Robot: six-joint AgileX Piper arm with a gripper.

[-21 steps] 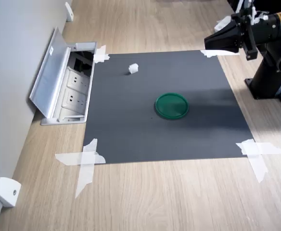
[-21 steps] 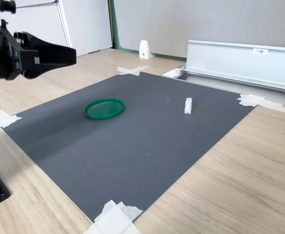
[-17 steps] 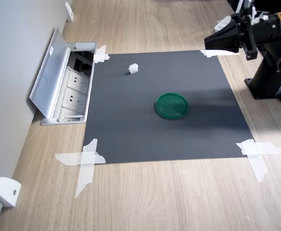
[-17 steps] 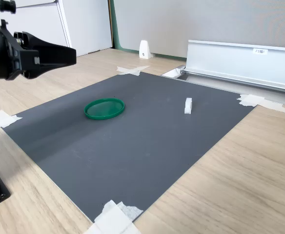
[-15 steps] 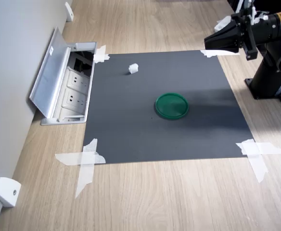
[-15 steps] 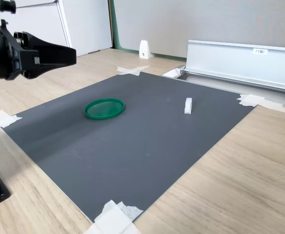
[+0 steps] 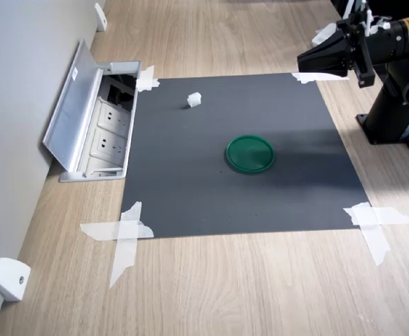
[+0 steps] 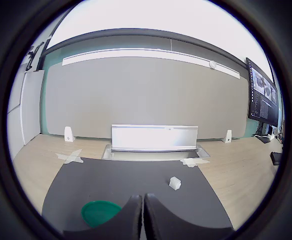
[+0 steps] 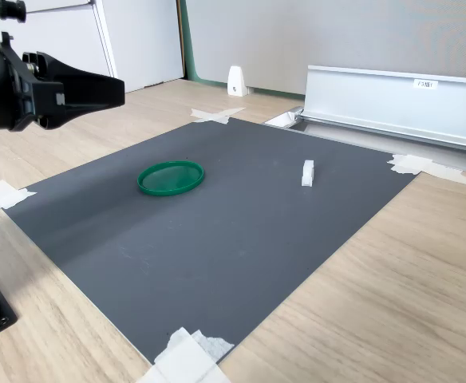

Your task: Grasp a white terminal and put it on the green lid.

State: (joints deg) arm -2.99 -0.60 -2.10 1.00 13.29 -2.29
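Grey mat (image 7: pixel 190 175), white terminal (image 7: pixel 194 100), green lid (image 7: pixel 250 154), end effector (image 8: pixel 144 212) closed empty, no legible labels.

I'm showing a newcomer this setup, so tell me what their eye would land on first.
The green lid stands out most, lying flat near the middle of the dark grey mat taped to the wooden table. Next comes the tiny white terminal, alone on the mat nearer the open socket box. The black pincer hangs shut above the mat's corner, at the first exterior view's upper right.
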